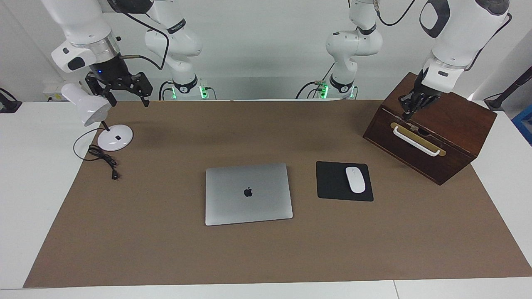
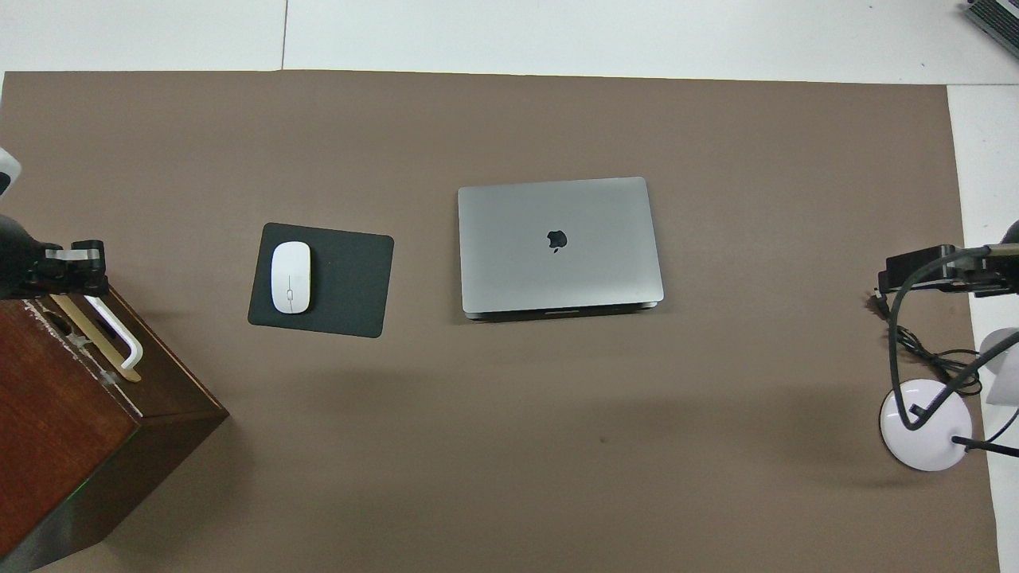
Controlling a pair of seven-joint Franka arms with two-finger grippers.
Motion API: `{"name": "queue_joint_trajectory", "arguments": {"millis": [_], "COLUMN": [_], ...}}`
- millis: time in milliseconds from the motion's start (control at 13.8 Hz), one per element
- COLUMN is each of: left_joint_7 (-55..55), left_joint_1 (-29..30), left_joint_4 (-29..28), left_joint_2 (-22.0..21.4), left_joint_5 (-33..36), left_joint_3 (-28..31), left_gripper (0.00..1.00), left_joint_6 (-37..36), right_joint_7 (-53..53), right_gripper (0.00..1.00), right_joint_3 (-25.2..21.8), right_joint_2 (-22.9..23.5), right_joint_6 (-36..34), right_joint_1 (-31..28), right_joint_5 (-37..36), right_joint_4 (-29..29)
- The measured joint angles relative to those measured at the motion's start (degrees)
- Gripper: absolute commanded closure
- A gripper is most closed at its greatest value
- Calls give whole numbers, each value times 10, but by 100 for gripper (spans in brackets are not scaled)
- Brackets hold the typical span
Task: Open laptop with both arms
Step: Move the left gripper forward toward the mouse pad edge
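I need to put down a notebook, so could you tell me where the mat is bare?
The widest bare patch lies between the laptop and the mat's edge nearest the robots; another lies between it and the edge farthest from the robots. It is crowded around the lamp and the wooden box.

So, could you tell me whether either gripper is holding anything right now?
Nothing is held. The left gripper is shut, empty, over the wooden box; the right gripper hangs open beside the lamp.

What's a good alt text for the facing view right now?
A closed silver laptop lies flat mid-table on a brown mat, untouched, beside a white mouse on a black mouse pad. The left claw, shut, hangs over a wooden drawer box; the right claw, open, hangs by a white desk lamp.
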Motion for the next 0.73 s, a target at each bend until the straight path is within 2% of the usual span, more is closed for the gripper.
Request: {"name": "queue_joint_trajectory", "arguments": {"millis": [218, 436, 726], "left_joint_7": [-87, -191, -347], "left_joint_1": [0, -1, -9], "left_joint_4": [-31, -86, -115], "left_joint_2": [-11, -31, -46], "left_joint_5": [-11, -69, -122], "left_joint_3": [-4, -7, -9], "left_gripper": [100, 100, 100], "left_joint_6": [30, 91, 113], "right_joint_7": [0, 0, 0], "right_gripper": [0, 0, 0], "right_joint_3": [0, 0, 0], "right_joint_2": [0, 0, 0], "right_joint_6": [0, 0, 0], "right_joint_1": [0, 0, 0], "right_joint_5": [0, 0, 0], "right_joint_4": [0, 0, 0]}}
